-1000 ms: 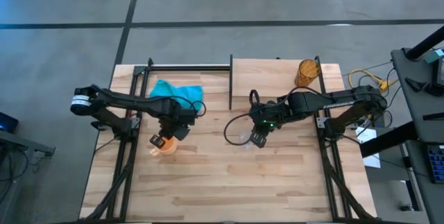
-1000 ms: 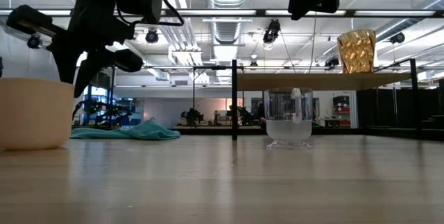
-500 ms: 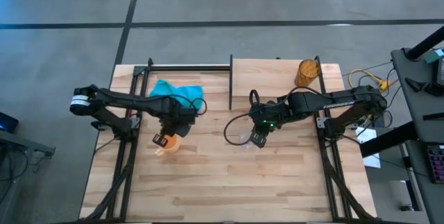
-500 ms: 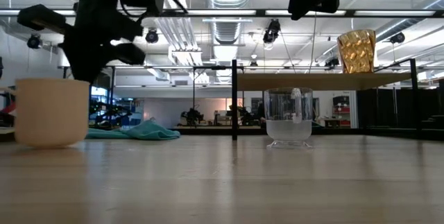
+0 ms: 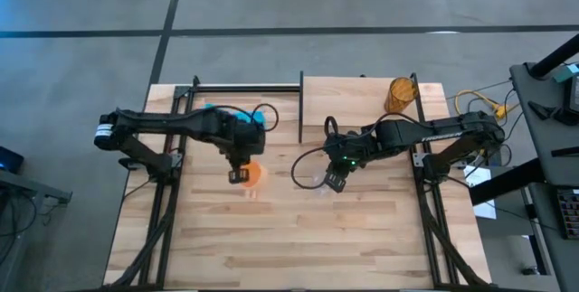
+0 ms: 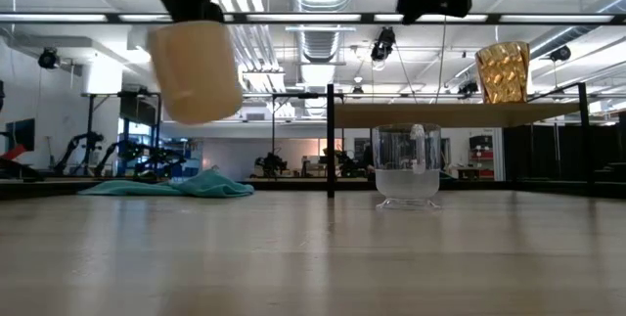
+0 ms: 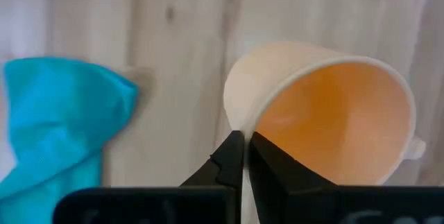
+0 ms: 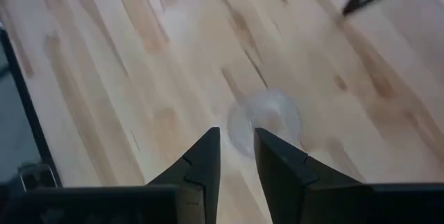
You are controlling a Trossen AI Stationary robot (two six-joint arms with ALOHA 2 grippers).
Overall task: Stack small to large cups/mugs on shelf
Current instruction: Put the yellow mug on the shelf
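Observation:
The orange mug (image 5: 257, 173), cream outside and orange inside, hangs in the air from my left gripper (image 5: 241, 176), which is shut on it; it also shows lifted in the low view (image 6: 196, 71). The small clear glass cup (image 5: 313, 179) stands on its base on the tabletop (image 6: 408, 167). My right gripper (image 5: 336, 182) hovers above it, open and touching nothing (image 8: 236, 148). The golden-brown cup (image 5: 399, 95) stands on the raised shelf (image 5: 348, 93), at its right end (image 6: 503, 71). My left gripper pinches the mug's rim (image 7: 251, 120) with one finger (image 7: 263, 158) inside the mug and the other (image 7: 229, 158) on the outer wall. The fingers come from above, pointing down. The mug hangs below them, lifted clear of the table and tilted, its handle (image 7: 414, 148) on the side away from the fingers.
A teal cloth (image 5: 215, 111) lies near the table's far left, partly under my left arm. Black shelf posts (image 5: 300, 107) stand between cloth and shelf. Bare planks (image 5: 289, 238) fill the near half of the table.
My left gripper has risen and swung toward the table's right, toward the glass cup, still shut on the mug's rim. The mug, which stood on the table a second ago, is now lifted clear and tipped.

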